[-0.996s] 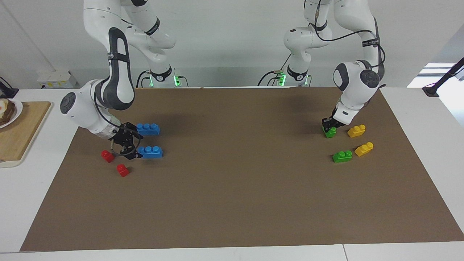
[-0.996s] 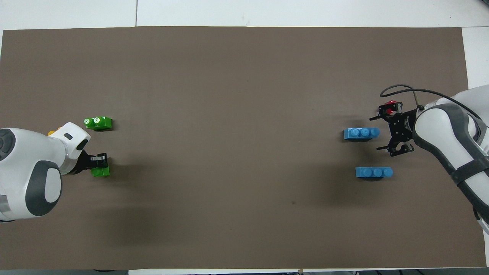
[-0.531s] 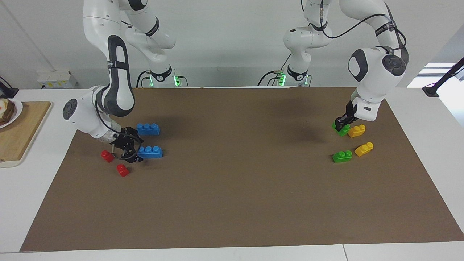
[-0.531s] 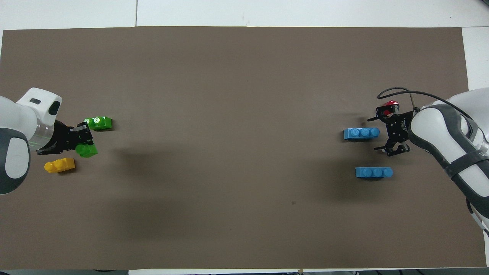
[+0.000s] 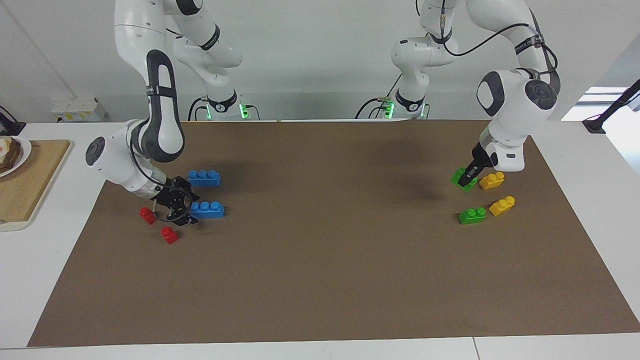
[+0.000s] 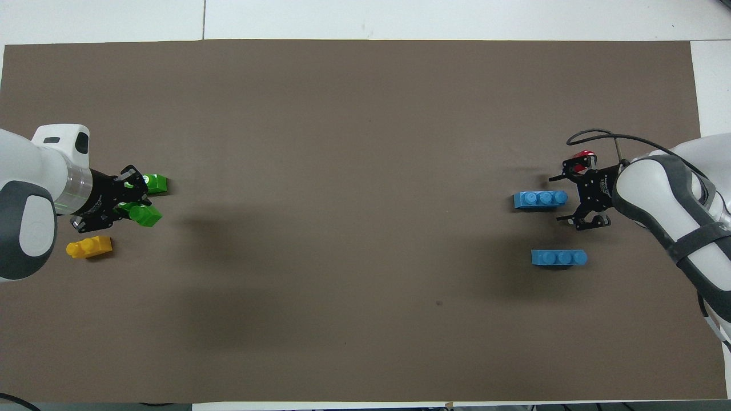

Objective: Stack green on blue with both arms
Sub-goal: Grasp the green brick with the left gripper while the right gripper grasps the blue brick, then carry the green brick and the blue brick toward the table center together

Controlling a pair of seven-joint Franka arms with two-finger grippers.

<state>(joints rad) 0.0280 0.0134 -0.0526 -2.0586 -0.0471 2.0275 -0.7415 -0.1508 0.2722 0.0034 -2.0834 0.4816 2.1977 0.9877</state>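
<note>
We log left gripper (image 5: 469,176) pinching a small green plastic two-stud brick (image 5: 460,179) at frame right; right gripper (image 5: 186,207), spread wide, brackets an ungrasped blue three-stud plastic brick (image 5: 207,209); stacking remains.

White table (image 5: 575,345) overlaid with a brown mat (image 5: 325,270). On the mat, toward the right arm's end: two blue bricks (image 5: 204,178) (image 5: 207,209), two small red bricks (image 5: 147,215) (image 5: 169,234). Toward the left arm's end: one green brick (image 5: 472,215), two yellow bricks (image 5: 492,180) (image 5: 502,205). Directly on the table, off the mat at the right arm's end: a wooden board (image 5: 22,187).
</note>
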